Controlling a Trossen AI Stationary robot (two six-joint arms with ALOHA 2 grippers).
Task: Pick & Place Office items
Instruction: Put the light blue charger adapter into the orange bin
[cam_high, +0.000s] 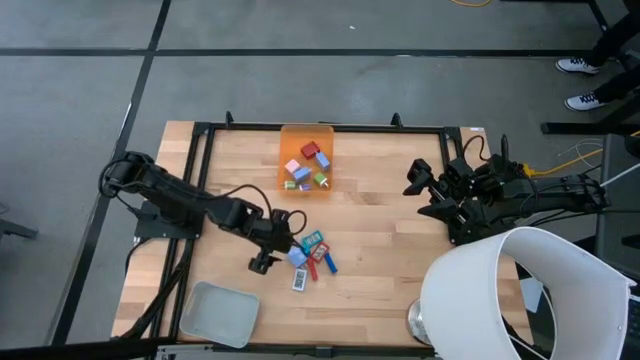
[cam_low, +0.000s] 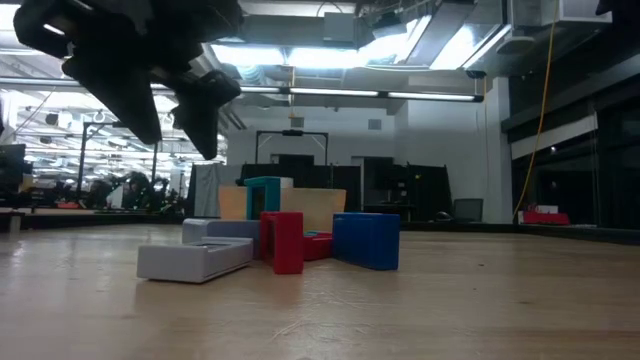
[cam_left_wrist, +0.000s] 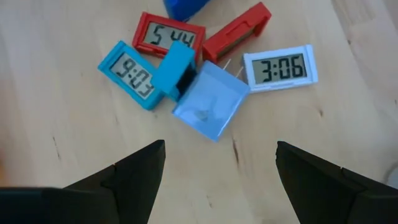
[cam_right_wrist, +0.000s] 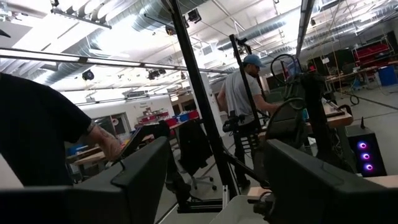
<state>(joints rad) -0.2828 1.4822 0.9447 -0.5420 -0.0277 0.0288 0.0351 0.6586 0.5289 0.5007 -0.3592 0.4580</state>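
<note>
The office items lie in two groups. A loose cluster (cam_high: 310, 255) rests flat on the wood: a teal clock (cam_left_wrist: 127, 74), a red clock (cam_left_wrist: 168, 37), a red piece (cam_left_wrist: 236, 31), a white clock (cam_left_wrist: 280, 68) and a pale blue block (cam_left_wrist: 208, 99). Several more pieces sit inside the orange bin (cam_high: 290, 140). My left gripper (cam_high: 283, 243) hangs open just left of the cluster, above the table, tilted down at it; its fingers (cam_left_wrist: 137, 174) are clear of the pieces. My right gripper (cam_high: 415, 182) waits open at the right, raised, pointing out into the room.
A pale grey tray (cam_high: 220, 310) lies near the front left corner. A large white rounded object (cam_high: 510, 290) covers the front right corner. A black frame (cam_high: 200, 135) runs around the table. People stand in the room beyond, seen in the right wrist view.
</note>
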